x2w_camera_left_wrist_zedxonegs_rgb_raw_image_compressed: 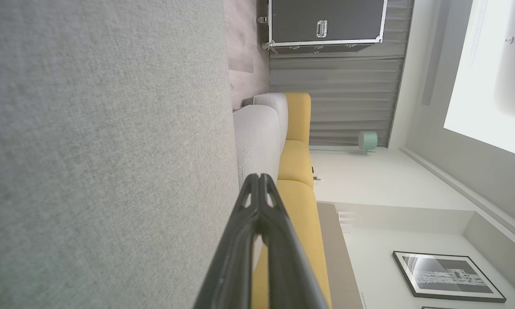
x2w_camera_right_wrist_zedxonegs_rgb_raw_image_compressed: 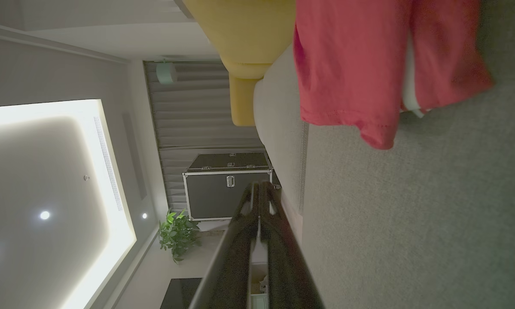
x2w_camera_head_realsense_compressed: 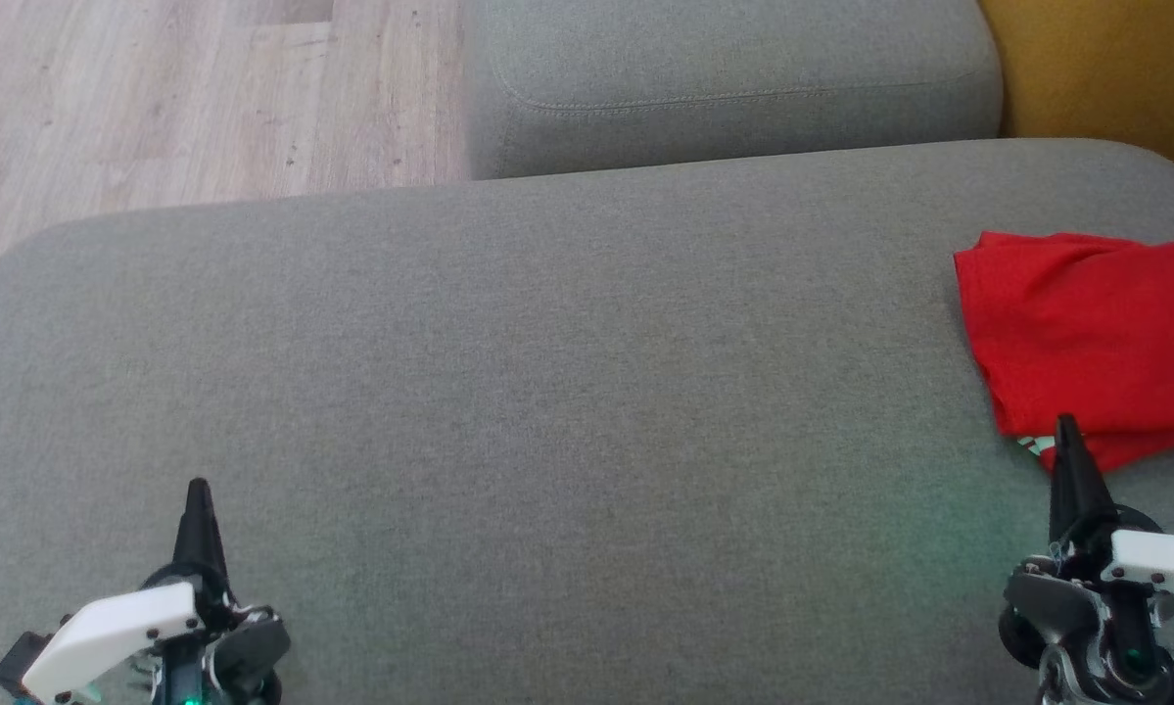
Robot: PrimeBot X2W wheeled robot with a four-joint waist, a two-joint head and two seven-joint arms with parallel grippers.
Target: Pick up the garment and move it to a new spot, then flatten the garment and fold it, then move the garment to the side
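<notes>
Both jaws pressed together, empty; garment lies folded at the sofa's right edge. I'd spread my right gripper first, then pinch low.

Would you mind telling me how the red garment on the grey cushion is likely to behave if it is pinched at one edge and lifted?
The red garment lies in soft folds, so it would probably drape and unfold rather than hold its shape. It looks like thin fabric, likely light. On the textured grey cushion, a push would probably bunch it rather than slide it.
</notes>
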